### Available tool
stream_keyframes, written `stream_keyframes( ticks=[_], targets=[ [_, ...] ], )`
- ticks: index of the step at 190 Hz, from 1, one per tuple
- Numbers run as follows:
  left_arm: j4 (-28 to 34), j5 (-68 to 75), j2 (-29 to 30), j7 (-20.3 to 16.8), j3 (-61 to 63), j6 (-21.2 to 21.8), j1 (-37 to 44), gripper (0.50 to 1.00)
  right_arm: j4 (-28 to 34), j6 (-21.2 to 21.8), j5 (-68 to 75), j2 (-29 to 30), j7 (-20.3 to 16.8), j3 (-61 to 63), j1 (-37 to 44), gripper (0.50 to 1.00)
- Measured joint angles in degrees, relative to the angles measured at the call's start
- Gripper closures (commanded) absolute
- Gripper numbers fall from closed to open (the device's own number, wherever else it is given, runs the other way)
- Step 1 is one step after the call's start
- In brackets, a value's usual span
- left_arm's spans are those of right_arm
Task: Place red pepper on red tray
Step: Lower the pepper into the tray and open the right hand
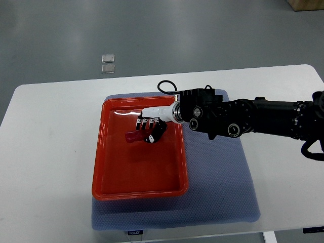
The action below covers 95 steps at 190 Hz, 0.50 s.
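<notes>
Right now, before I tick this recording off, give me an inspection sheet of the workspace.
Surface: white table with a blue-grey mat under the tray.
Job's things: red tray on the mat; red pepper over the tray's far half, in the hand.
Clutter: nothing seen.
Hands: right hand curled around the pepper; left arm not in view.
Cables: black cable loop at the wrist.
Surroundings: grey floor, two small pale squares beyond the table.

Pepper (134, 136) in tray (109, 172) on mat (223, 192)
</notes>
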Motion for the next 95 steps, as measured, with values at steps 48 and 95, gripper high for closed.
stream_keyframes(
  ticks=[48, 95],
  targets=[
    [0.08, 0.00, 0.00, 0.00, 0.06, 0.00, 0.00, 0.500, -0.44, -0.07, 0.23, 0.00, -0.03, 0.42, -0.18, 0.630],
    [0.16, 0.00, 0.00, 0.00, 0.10, 0.00, 0.07, 0.500, -0.48, -0.07, 0.84, 0.00, -0.03, 1.81, 0.12, 0.599]
  ],
)
